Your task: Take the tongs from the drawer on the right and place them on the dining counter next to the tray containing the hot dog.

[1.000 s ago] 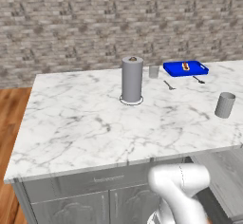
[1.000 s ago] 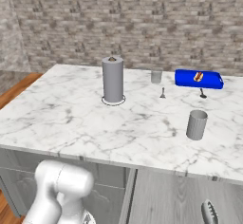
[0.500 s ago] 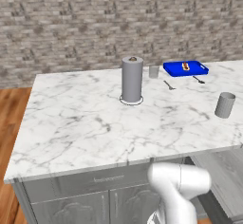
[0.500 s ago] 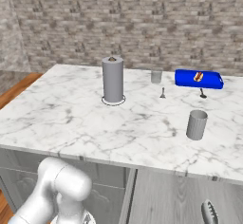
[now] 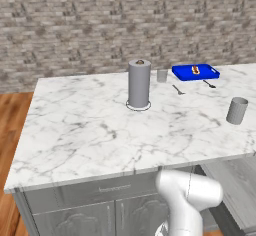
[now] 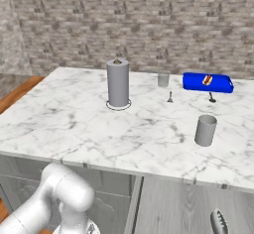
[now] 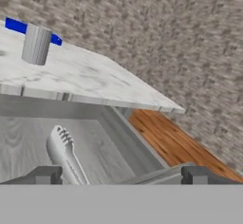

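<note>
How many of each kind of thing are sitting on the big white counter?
Paper towel roll: 1
Cups: 2, a tall grey one and a small one
Blue tray: 1
Hot dog: 1
Small utensils: 2
Total: 7

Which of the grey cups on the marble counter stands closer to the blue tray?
The small pale cup beside the tall paper towel roll stands just left of the blue tray. The bigger, darker cup stands alone nearer the counter's front edge.
</note>
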You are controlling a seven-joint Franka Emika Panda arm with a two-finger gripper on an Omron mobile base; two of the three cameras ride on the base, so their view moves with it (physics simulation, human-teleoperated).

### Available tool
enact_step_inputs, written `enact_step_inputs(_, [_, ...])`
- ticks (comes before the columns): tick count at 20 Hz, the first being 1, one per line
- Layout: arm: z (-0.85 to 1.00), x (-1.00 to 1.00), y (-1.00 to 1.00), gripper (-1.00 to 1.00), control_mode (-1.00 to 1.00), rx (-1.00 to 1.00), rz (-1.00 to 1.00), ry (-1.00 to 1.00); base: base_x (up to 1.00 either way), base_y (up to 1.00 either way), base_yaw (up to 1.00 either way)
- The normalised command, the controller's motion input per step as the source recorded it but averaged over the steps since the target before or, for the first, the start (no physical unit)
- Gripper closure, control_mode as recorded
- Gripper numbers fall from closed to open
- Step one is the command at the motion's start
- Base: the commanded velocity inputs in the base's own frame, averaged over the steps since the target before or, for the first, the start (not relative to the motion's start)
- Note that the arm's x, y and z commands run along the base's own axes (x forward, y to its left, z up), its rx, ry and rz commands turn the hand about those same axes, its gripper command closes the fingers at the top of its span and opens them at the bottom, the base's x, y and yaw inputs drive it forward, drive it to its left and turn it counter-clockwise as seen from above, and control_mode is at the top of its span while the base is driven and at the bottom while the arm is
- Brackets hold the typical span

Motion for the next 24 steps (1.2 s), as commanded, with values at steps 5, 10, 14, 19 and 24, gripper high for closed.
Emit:
enact_step_inputs(5, [0.02,0.00,-0.03,-1.00,-1.00,0.00,0.00,0.00,0.00,0.00,0.00])
enact_step_inputs(10, [0.74,-0.07,-0.05,-1.00,-1.00,0.00,0.00,0.03,0.00,0.00,0.00])
enact_step_inputs(14, [0.87,0.00,0.00,-1.00,-1.00,0.00,-0.04,0.25,0.00,0.00,0.00])
enact_step_inputs(19, [0.70,0.17,0.06,-1.00,-1.00,0.00,-0.05,0.38,0.00,0.00,0.00])
enact_step_inputs(24, [0.34,0.48,0.27,-1.00,-1.00,0.00,-0.01,0.45,0.00,0.00,0.00])
